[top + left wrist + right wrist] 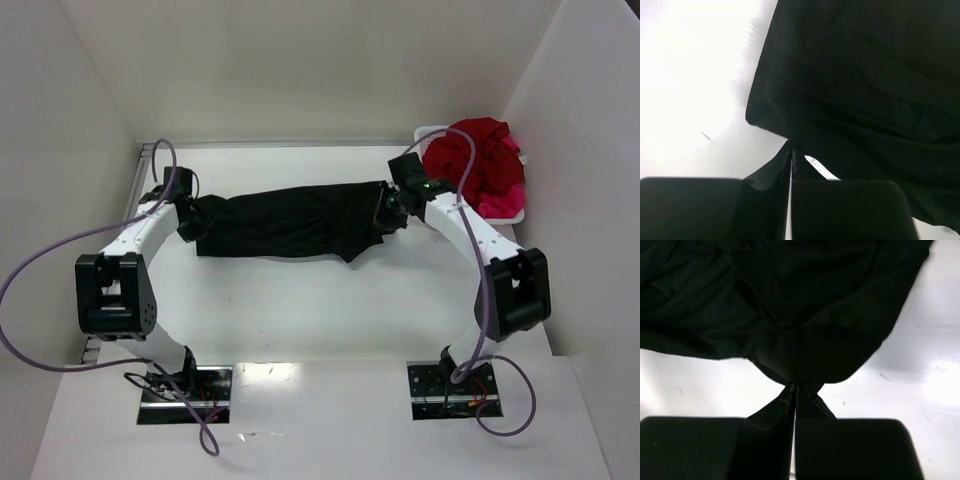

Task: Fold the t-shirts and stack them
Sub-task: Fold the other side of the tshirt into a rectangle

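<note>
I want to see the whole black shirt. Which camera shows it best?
The top external view: the black t-shirt shows end to end, stretched between the left gripper and the right gripper. Each wrist view shows only a dark, wrinkled patch of it, where that shut gripper pinches the cloth.

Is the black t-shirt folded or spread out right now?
Neither: the black t-shirt is stretched into a bunched band between the left gripper and right gripper, each pinching one end.
</note>
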